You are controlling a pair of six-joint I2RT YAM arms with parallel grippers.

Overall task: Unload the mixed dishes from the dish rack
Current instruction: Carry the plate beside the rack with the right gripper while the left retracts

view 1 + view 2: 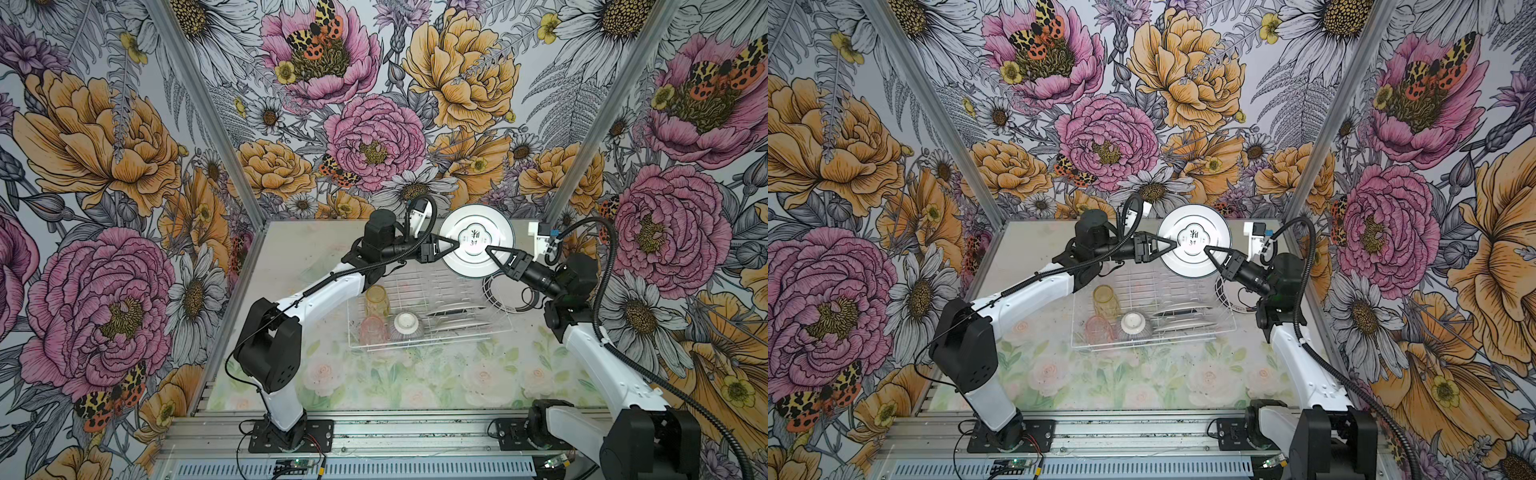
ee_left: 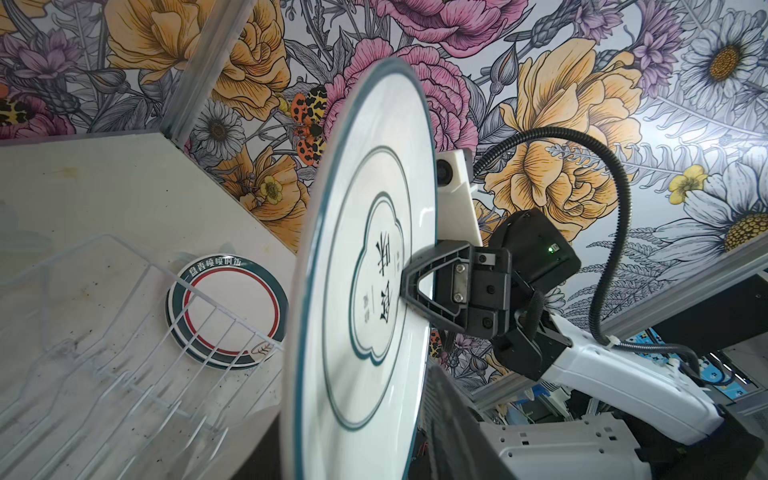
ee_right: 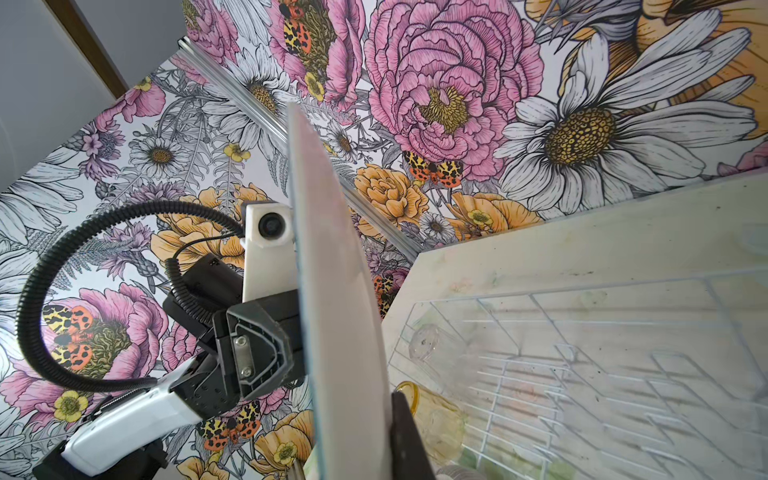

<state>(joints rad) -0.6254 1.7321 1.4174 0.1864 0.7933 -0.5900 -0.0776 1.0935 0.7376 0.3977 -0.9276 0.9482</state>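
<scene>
A white plate (image 1: 473, 224) with a dark rim hangs upright in the air over the far side of the dish rack (image 1: 419, 286). My right gripper (image 1: 489, 249) is shut on its rim from the right. My left gripper (image 1: 455, 246) straddles the opposite rim, and its jaws stand open either side of the plate (image 2: 365, 208). In the rack an amber tumbler (image 1: 377, 300), a pink tumbler (image 1: 372, 330) and an upturned striped bowl (image 1: 406, 326) sit at the left. More plates (image 1: 457, 318) stand on edge in the slots.
Two stacked plates (image 2: 237, 309) with dark rims and a red ring lie on the table just right of the rack. A clear tumbler (image 3: 424, 345) sits in the rack's left far corner. Flowered walls close in the table at the back and both sides.
</scene>
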